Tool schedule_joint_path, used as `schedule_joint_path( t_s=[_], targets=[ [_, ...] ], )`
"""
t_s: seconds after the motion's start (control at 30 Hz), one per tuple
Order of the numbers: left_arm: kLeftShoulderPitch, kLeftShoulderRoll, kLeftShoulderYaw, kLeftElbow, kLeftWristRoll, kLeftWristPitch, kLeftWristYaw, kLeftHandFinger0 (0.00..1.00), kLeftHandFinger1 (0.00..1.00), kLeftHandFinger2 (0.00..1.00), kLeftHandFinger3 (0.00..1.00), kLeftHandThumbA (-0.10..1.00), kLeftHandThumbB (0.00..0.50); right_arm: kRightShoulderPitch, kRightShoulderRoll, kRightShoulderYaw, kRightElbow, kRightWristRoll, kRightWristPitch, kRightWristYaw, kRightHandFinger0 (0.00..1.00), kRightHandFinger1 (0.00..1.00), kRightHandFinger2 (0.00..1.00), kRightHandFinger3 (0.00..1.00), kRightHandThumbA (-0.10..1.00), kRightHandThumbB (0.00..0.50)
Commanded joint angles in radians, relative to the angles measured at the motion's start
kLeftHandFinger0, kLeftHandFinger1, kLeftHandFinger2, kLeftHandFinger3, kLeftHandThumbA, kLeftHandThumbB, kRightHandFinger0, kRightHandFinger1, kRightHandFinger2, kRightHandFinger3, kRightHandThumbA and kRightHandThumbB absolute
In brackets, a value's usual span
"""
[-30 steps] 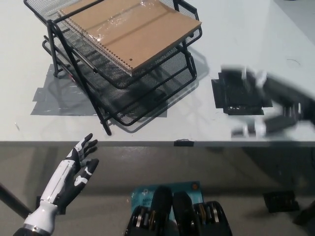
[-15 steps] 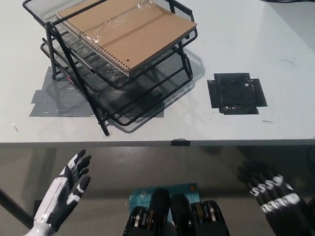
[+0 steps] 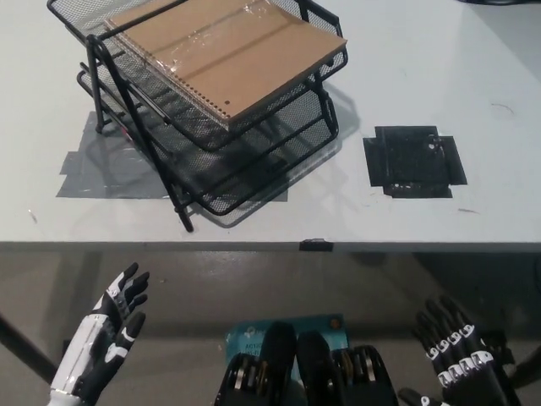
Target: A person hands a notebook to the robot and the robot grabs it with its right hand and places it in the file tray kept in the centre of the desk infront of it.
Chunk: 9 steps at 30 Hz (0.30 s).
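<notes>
Notebook (image 3: pixel 226 54) lies flat in top tier of file tray (image 3: pixel 325 63), placement complete. Right hand (image 3: pixel 461 359) withdrawn below desk (image 3: pixel 423 76) edge, fingers spread, empty. Left hand (image 3: pixel 106 334) rests low, fingers apart.

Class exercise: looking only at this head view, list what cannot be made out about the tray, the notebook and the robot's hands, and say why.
- Black wire-mesh file tray: its lower tiers' contents are hidden by the brown spiral-bound notebook lying on top.
- Tray's far corner: cut off by the top edge.
- Black right hand: its wrist is cut off by the bottom edge.
- White left hand: its forearm is cut off at the bottom edge.
</notes>
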<state>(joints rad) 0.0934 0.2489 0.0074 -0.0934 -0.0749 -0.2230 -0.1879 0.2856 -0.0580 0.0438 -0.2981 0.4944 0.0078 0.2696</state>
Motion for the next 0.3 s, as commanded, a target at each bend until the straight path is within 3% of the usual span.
schedule_joint_path(
  t_s=[0.0, 0.27],
  targets=[
    [0.008, 0.019, 0.002, -0.001, -0.021, -0.061, -0.026, 1.0, 1.0, 1.0, 1.0, 0.79, 0.481, -0.004, 0.007, -0.006, 0.009, -0.018, -0.078, 0.024, 1.0, 1.0, 1.0, 1.0, 1.0, 0.432],
    [0.01, 0.022, 0.005, 0.001, -0.018, -0.056, -0.03, 1.0, 1.0, 1.0, 1.0, 0.79, 0.474, -0.007, 0.005, -0.008, 0.029, -0.025, -0.087, 0.02, 1.0, 1.0, 1.0, 1.0, 1.0, 0.433]
  ],
)
